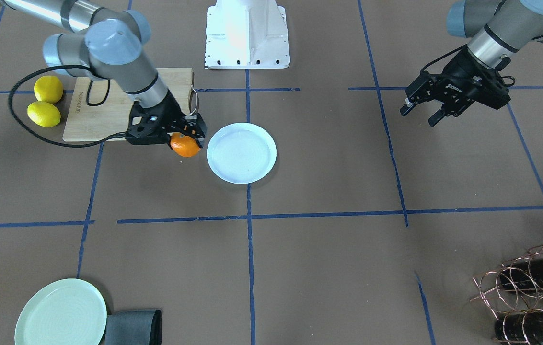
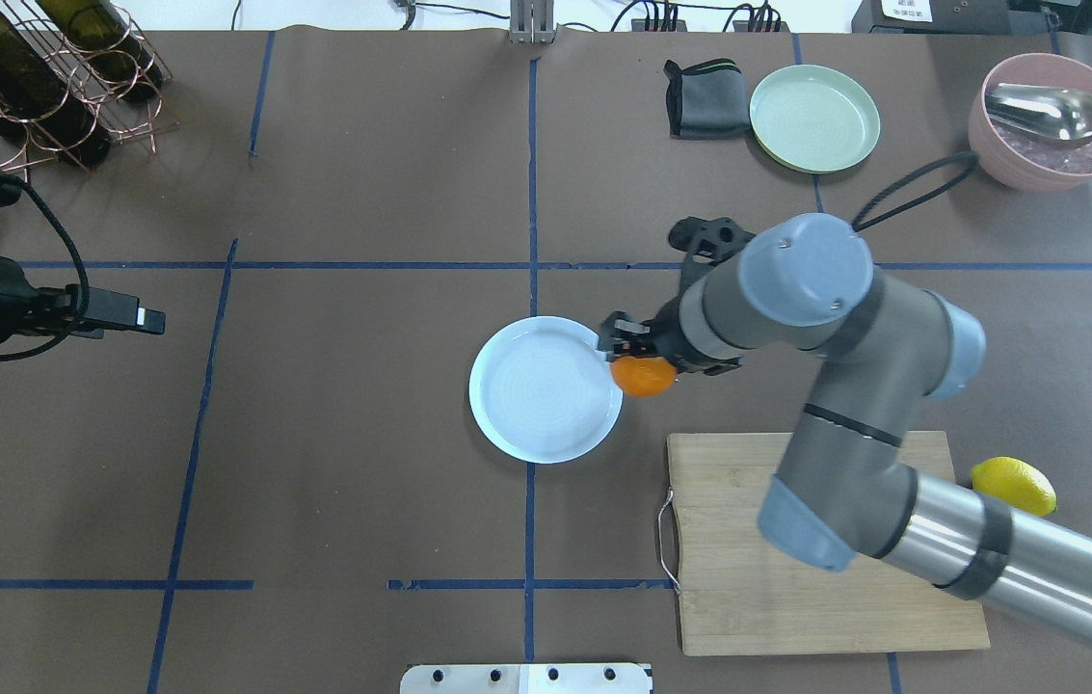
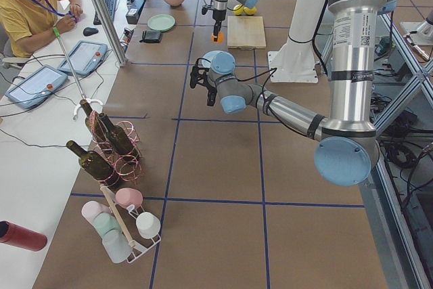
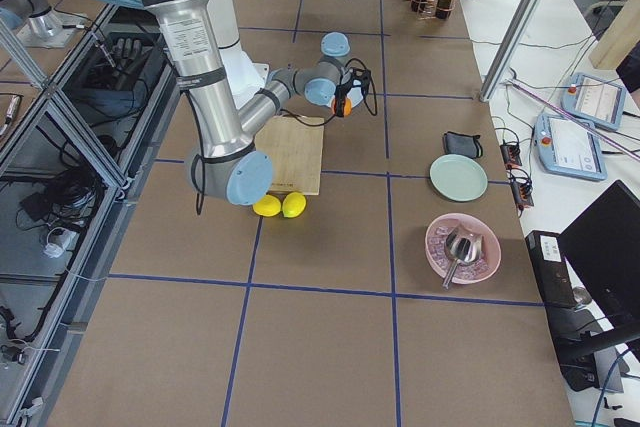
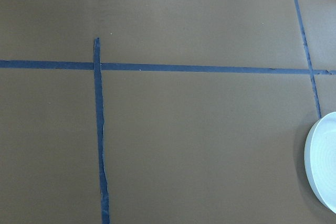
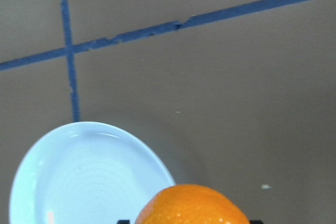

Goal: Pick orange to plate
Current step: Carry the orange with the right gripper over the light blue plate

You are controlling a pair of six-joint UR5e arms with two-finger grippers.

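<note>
My right gripper [image 1: 189,136] is shut on the orange [image 1: 185,146], a small bright-orange fruit held above the table just beside the rim of the white plate [image 1: 241,153]. From overhead the orange [image 2: 643,377] hangs at the plate's [image 2: 546,387] right edge, under the right gripper [image 2: 637,352]. The right wrist view shows the orange [image 6: 192,205] at the bottom and the plate [image 6: 86,174] below left. My left gripper [image 1: 420,111] hovers open far off to the side, holding nothing. A sliver of the plate [image 5: 321,167] shows in the left wrist view.
A wooden cutting board [image 2: 825,545] lies under the right arm, two lemons [image 1: 45,101] beside it. A pale green plate [image 2: 814,118], dark cloth [image 2: 705,97] and pink bowl with spoon [image 2: 1052,120] sit at the far side. A bottle rack [image 2: 35,77] stands far left.
</note>
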